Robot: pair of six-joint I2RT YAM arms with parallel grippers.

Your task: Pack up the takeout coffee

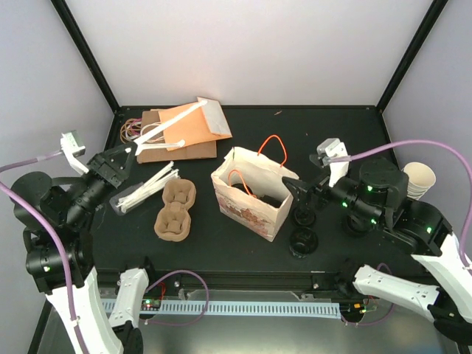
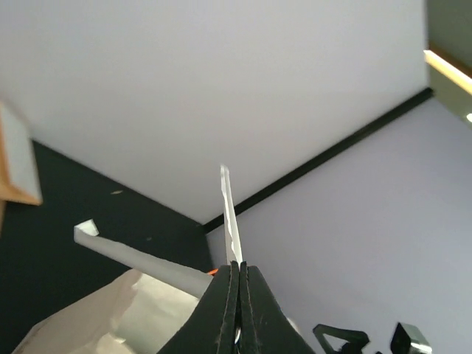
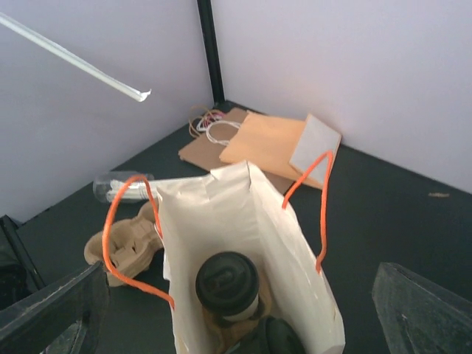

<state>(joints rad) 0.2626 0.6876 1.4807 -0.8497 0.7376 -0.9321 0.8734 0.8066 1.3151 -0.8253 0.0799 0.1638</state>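
The takeout coffee (image 3: 227, 284), a pale cup under a black lid, stands upright in a brown holder at the bottom of the white paper bag (image 1: 251, 193) (image 3: 221, 214) with orange handles. A second black lid (image 3: 276, 339) shows beside it. My right gripper (image 1: 299, 193) (image 3: 237, 274) hangs open just above the bag's right rim, nothing between its fingers (image 3: 51, 310). My left gripper (image 1: 124, 164) (image 2: 240, 264) is at the left, shut on two thin white wrapped straws (image 1: 169, 125) (image 2: 230, 214) (image 3: 81, 65) that stick out to the right, one of them slanting toward the back.
A brown cup carrier (image 1: 175, 210) and a packet of straws (image 1: 144, 192) lie left of the bag. Flat paper bags (image 1: 181, 133) lie at the back. Black lids (image 1: 303, 228) sit right of the bag, and cream cups (image 1: 419, 179) stand at the far right.
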